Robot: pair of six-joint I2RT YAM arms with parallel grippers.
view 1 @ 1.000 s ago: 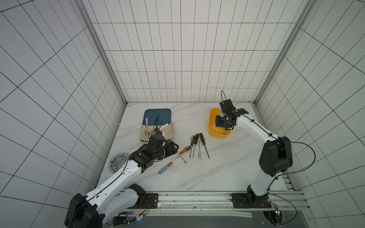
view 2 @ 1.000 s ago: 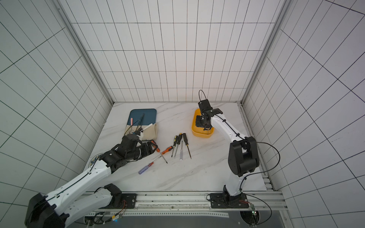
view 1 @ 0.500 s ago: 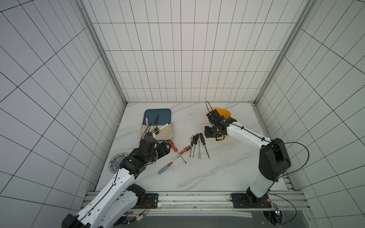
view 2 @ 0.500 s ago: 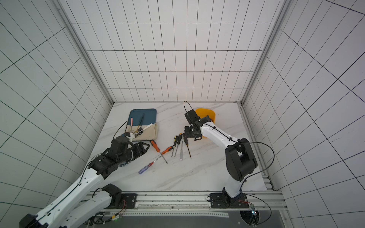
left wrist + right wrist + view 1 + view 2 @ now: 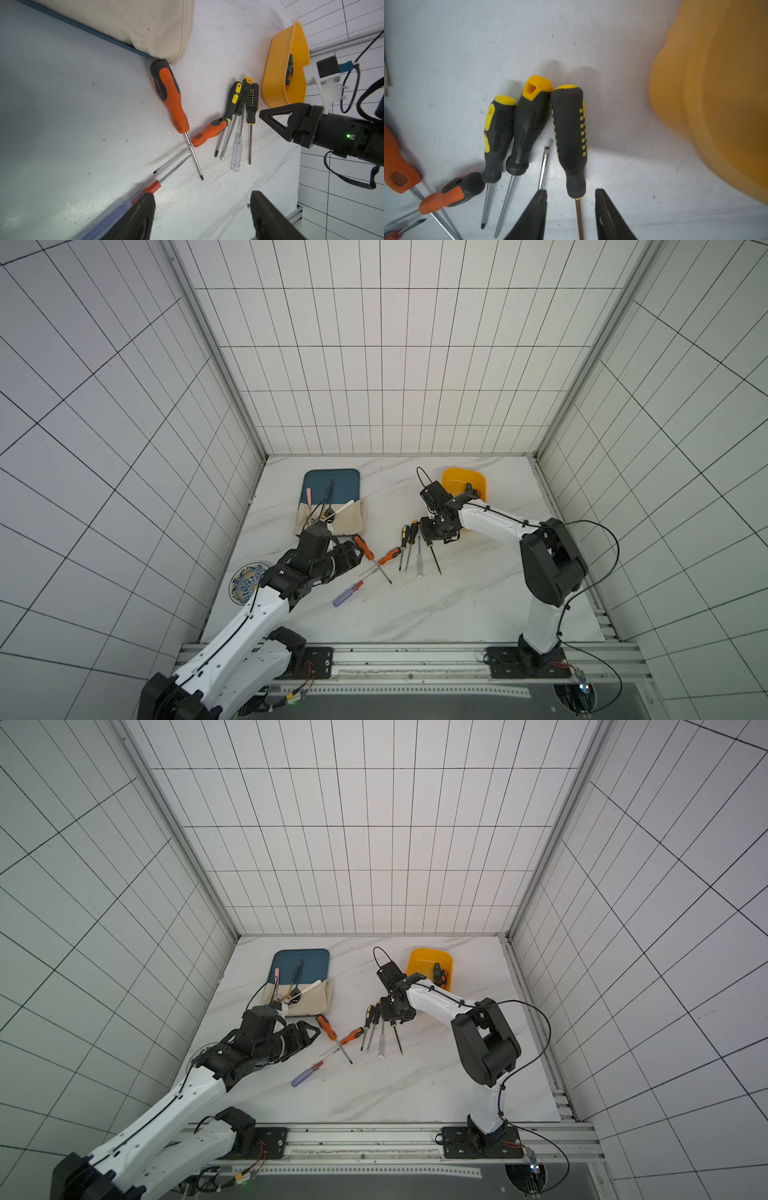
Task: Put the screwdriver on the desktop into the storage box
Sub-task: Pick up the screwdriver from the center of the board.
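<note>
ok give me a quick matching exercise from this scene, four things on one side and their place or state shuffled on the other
Things:
1. storage box
2. dark teal tray
3. blue-handled screwdriver
4. right claw

Places or states:
a. partly under the beige cloth
b. open, astride the shaft of a black and yellow screwdriver
c. holds two small tools
d. lies on the desktop beside the left claw

Pairs: 1-c, 2-a, 3-d, 4-b
</note>
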